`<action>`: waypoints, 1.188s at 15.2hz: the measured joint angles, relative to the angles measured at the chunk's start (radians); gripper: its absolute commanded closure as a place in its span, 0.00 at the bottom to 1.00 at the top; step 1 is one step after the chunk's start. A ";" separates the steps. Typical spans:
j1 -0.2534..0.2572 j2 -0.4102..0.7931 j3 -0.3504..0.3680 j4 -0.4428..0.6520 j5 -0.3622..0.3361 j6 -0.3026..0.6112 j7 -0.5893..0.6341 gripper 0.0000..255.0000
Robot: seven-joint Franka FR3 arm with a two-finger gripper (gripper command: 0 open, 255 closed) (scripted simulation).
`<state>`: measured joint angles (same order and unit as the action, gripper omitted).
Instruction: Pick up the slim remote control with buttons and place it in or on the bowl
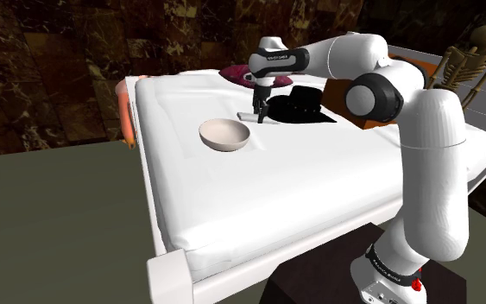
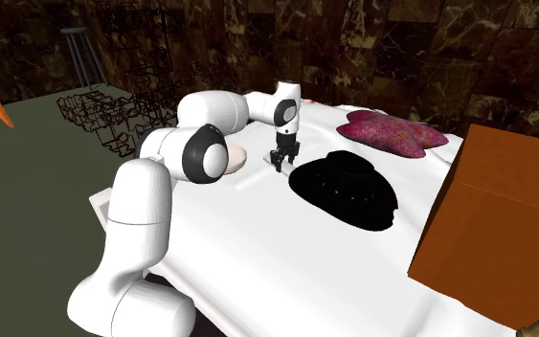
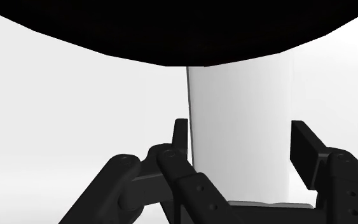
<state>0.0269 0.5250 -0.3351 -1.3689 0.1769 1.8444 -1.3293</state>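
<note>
So the gripper [image 1: 256, 111] was down on the white bed [image 1: 258, 194], clamped on the remote [image 1: 261, 119]. In the wrist view both fingers [image 3: 180, 137] sat flush against the long edges of the remote [image 3: 241, 108], with no gap that I could spot on either side. The remote was flat on the sheet, just beside a black hat [image 1: 299, 108]. The bowl [image 1: 224, 142] was near it on the shoulder view's left, and nothing was in it.

Handling-wise, my guess was that it's light and rigid, so weight wasn't the worry. It's drawn as a plain white slab, I couldn't make out the buttons, and the sides looked smooth, so I'd expect it to be a bit slippery. Taking it across the narrow width, like here, seemed the right call. Going for the ends or the flat faces wouldn't work with it lying down. I'd want the grip near the middle of its length, or it could tip once lifted. The bedding is probably soft too, so it may give under pressure.
</note>
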 measured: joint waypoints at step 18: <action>-0.030 0.017 -0.004 0.270 -0.001 -0.251 0.014 1.00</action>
<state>-0.0035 0.5421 -0.3393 -1.0986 0.1763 1.5931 -1.3158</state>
